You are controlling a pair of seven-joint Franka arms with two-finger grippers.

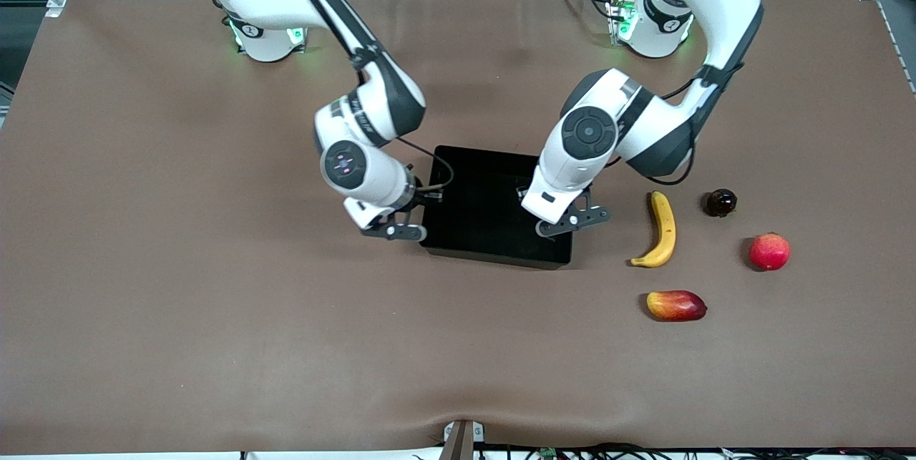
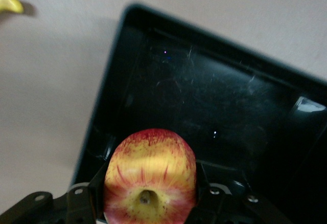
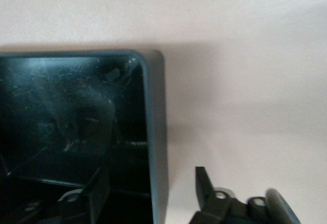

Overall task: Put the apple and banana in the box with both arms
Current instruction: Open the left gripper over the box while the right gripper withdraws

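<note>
The black box (image 1: 483, 195) lies mid-table. My left gripper (image 1: 565, 222) hangs over the box's end toward the left arm. It is shut on the red and yellow streaked apple (image 2: 149, 175), which it holds above the box's inside (image 2: 214, 106). The apple is hidden in the front view. The yellow banana (image 1: 662, 230) lies on the table beside the box, toward the left arm's end; its tip shows in the left wrist view (image 2: 10, 3). My right gripper (image 1: 397, 231) is open and empty, its jaws astride the box's wall (image 3: 156, 132) at the right arm's end.
A pinkish-red round fruit (image 1: 769, 251), an oblong red-yellow fruit (image 1: 676, 305) and a small dark fruit (image 1: 720, 202) lie near the banana toward the left arm's end. Brown cloth covers the table.
</note>
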